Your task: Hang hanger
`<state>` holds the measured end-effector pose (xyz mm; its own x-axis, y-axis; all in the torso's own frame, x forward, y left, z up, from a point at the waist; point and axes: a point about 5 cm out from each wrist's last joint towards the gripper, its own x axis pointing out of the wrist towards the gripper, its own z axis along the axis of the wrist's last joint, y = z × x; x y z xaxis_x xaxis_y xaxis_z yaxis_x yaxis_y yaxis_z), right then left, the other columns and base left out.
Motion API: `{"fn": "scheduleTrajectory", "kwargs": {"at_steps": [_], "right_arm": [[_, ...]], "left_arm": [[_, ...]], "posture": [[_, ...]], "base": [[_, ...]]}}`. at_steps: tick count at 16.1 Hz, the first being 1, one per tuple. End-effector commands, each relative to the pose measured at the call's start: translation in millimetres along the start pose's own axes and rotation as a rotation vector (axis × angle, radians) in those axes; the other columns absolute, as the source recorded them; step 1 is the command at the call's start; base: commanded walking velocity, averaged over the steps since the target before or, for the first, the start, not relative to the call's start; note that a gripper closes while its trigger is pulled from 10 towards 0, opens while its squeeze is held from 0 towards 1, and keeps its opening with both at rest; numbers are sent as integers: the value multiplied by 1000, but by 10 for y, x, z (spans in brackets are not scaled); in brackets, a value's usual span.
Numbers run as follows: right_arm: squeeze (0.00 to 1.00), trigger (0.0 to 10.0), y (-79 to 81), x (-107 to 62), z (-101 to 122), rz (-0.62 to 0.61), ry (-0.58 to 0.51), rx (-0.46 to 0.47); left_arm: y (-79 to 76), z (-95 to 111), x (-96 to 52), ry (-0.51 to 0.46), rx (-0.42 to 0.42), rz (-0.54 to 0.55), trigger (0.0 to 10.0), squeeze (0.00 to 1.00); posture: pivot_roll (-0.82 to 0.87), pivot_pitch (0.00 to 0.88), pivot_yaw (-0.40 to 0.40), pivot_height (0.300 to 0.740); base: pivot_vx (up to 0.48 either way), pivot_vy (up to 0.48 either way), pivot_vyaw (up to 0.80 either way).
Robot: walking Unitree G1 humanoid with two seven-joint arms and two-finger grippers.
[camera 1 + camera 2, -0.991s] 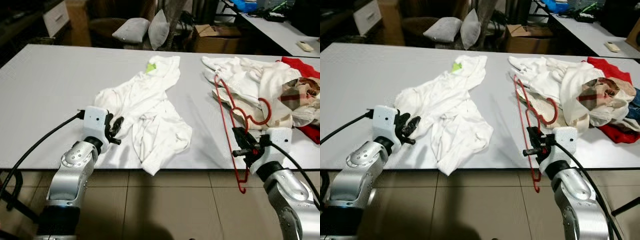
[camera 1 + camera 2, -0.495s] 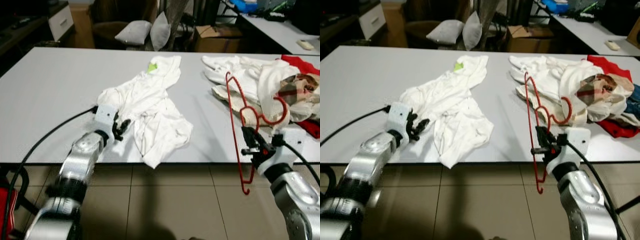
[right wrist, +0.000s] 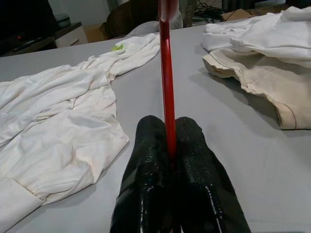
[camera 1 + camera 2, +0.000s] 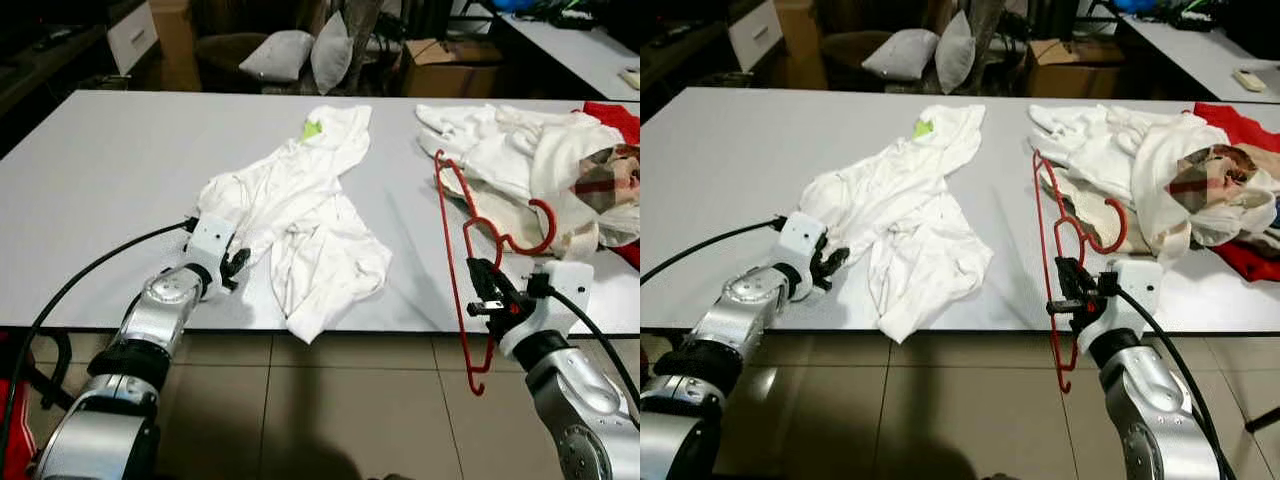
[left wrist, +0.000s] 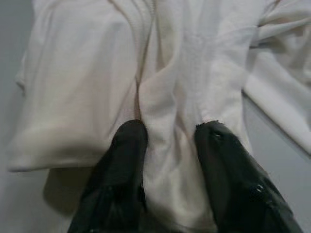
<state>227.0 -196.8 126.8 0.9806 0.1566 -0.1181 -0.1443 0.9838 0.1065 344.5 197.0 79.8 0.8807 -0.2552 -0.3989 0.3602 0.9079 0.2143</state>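
Observation:
A red hanger (image 3: pixel 166 73) stands tilted over the table's front edge on the right, its lower end below the tabletop. Its hook (image 4: pixel 549 225) lies by the clothes pile. My right gripper (image 4: pixel 482 297) is shut on the hanger's shoulder, both fingers pinching the wire in the right wrist view. A crumpled white shirt (image 4: pixel 300 215) lies spread in the middle of the grey table (image 4: pixel 100 170). My left gripper (image 4: pixel 238 265) rests at the shirt's near left edge, open, its fingertips (image 5: pixel 130 143) straddling a fold of the white cloth.
A pile of white, beige and checked clothes (image 4: pixel 540 165) sits at the table's right, with a red garment (image 4: pixel 610 118) behind it. Beyond the far edge are a chair with grey pillows (image 4: pixel 300 55) and a cardboard box (image 4: pixel 445 62). Tiled floor lies below the front edge.
The view has shifted a little. My left gripper has come down onto the shirt's edge. The right gripper keeps hold of the hanger, which has tipped slightly.

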Motion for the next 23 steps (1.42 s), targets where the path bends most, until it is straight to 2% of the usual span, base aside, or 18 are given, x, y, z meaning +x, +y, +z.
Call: {"fn": "scheduleTrajectory", "kwargs": {"at_steps": [1, 9, 11, 15, 16, 18, 20, 21, 22, 23], "right_arm": [[0, 10000, 5, -6, 25, 2, -9, 0], [0, 10000, 40, 39, 8, 26, -5, -9], [0, 10000, 91, 26, -2, 79, 3, -31], [0, 10000, 72, 14, 11, 120, 8, -58], [0, 10000, 73, 11, 19, 137, 12, -69], [0, 10000, 88, -8, 30, 194, 25, -98], [0, 10000, 68, -41, 68, 259, 36, -138], [0, 10000, 55, -37, 72, 257, 37, -142], [0, 10000, 24, -24, 77, 241, 35, -146], [0, 10000, -41, 20, 74, 179, 33, -159]], "left_arm": [[-28, -41, 8, 19, -13, -31, 0, 0], [-17, -87, 17, 17, -49, -15, 0, 0], [-19, -76, 24, 6, -66, -21, 0, 0], [-26, -40, 38, -16, -84, -21, 0, 0], [10, 8, 42, -38, -112, -2, 0, 0], [98, 157, 44, -96, -157, 19, 0, 0], [335, 587, 12, -245, -199, 65, 0, 0], [383, 675, 0, -271, -203, 74, 0, 0], [454, 842, -23, -320, -211, 83, 0, 0], [533, 1150, -59, -404, -213, 77, 0, 0]], "posture": [[-8, 0, 31, 740], [10, 0, 28, 740], [14, 0, 31, 740], [20, 0, 35, 740], [22, 0, 35, 740], [28, 0, 34, 740], [36, 0, 29, 740], [36, 0, 29, 740], [40, 0, 27, 740], [47, 0, 24, 740]], "base": [[0, 0, 0], [0, 0, 0], [0, 0, 0], [0, 0, 0], [0, 0, 0], [0, 0, 0], [0, 0, 0], [0, 0, 0], [0, 0, 0], [0, 0, 0]]}}
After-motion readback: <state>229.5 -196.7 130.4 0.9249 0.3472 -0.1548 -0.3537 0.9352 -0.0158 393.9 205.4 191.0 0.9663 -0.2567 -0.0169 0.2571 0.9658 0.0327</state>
